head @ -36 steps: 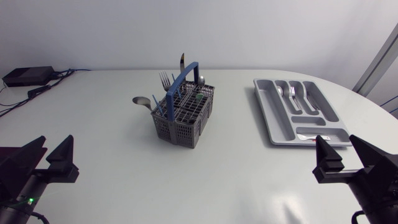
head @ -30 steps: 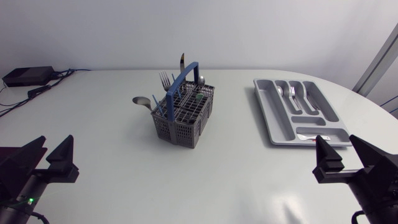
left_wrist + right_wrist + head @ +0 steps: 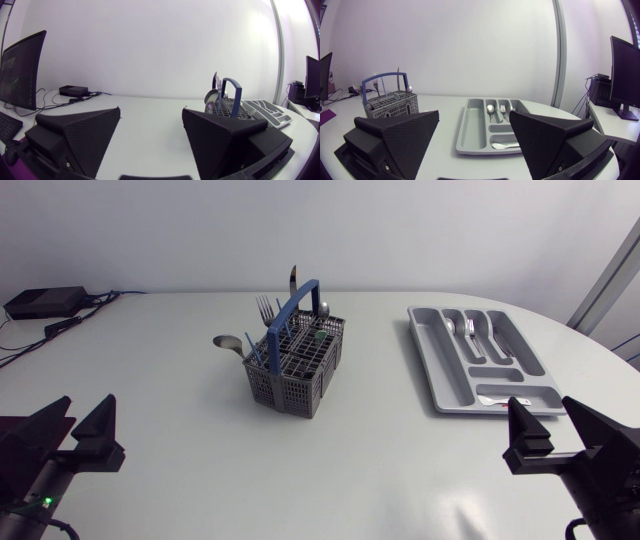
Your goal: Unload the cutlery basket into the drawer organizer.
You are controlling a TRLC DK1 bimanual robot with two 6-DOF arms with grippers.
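Observation:
A grey cutlery basket (image 3: 296, 366) with a blue handle stands mid-table, holding forks, spoons and a knife upright. It also shows ahead of my left gripper (image 3: 151, 131) as the basket (image 3: 230, 105), and far off to one side of my right gripper (image 3: 474, 135) as the basket (image 3: 390, 104). The grey drawer organizer (image 3: 482, 359) lies at the right, with a spoon and fork (image 3: 496, 109) in its long slots and another spoon (image 3: 504, 145) in a short one. My left gripper (image 3: 85, 432) and right gripper (image 3: 552, 430) both stand open and empty near the front edge.
A black box (image 3: 45, 302) with cables sits at the table's far left corner. Bare white table surface (image 3: 180, 410) stretches between my grippers and the basket.
My left gripper has shifted very slightly; nothing else has moved.

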